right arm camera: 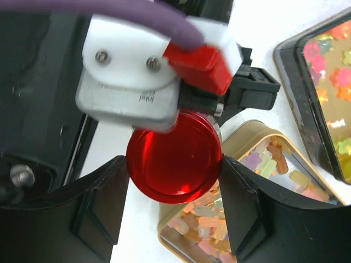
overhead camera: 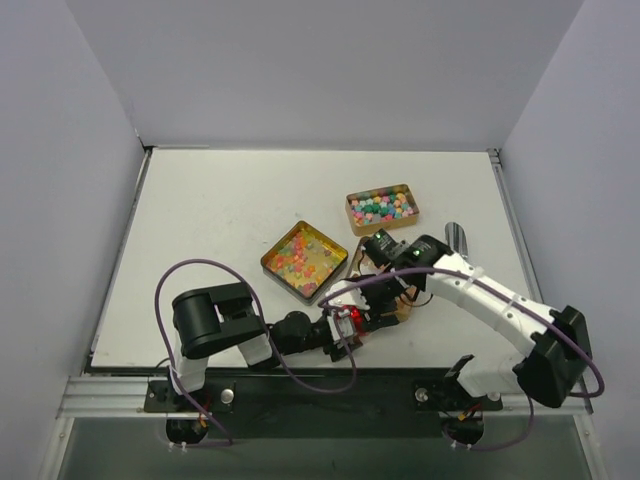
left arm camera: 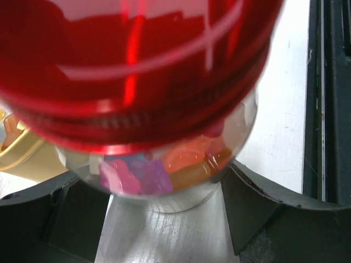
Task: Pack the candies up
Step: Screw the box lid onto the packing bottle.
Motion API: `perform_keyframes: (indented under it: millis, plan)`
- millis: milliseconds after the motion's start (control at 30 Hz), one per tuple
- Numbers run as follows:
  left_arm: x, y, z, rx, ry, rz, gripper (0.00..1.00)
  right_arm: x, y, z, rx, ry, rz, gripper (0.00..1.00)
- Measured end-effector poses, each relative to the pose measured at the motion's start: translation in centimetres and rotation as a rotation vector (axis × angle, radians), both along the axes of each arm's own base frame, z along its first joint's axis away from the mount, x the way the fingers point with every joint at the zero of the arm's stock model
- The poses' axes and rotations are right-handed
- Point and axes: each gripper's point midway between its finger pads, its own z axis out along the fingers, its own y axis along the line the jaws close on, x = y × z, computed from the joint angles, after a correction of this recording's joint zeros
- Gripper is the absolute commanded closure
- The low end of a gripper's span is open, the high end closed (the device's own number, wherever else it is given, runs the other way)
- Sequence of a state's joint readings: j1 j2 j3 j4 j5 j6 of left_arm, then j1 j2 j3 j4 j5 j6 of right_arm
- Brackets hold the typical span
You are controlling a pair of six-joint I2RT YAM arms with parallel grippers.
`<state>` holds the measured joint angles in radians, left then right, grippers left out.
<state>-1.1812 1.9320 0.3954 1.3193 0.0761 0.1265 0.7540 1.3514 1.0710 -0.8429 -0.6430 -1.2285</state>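
Right wrist view: the right gripper pinches the red lid of a jar clamped in the left gripper. Some candies sit inside. Far more lie in open tins on the worktop, so packing looks far from finished.

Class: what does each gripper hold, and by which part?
Left gripper: clear jar, by its body. Right gripper: fingers flank the red lid; grip cannot be told.

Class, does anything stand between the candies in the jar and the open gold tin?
Yes. The red lid closes the jar held by the left gripper, shutting the candies off from the gold tin. The jaws of the right gripper flank that lid.
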Motion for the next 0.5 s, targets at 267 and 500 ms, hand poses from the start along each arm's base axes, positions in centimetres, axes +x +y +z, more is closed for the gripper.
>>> perform_keyframes:
  millis: [267, 500]
  plan:
    - [-0.2, 0.0, 0.0, -0.001, 0.005, -0.006, 1.00, -0.1, 0.9, -0.4, 0.027, -0.005, -0.271, 0.64]
    - [-0.2, 0.0, -0.1, -0.006, 0.031, 0.001, 0.60, 0.6, 1.1, -0.5, 0.045, 0.035, -0.392, 0.32]
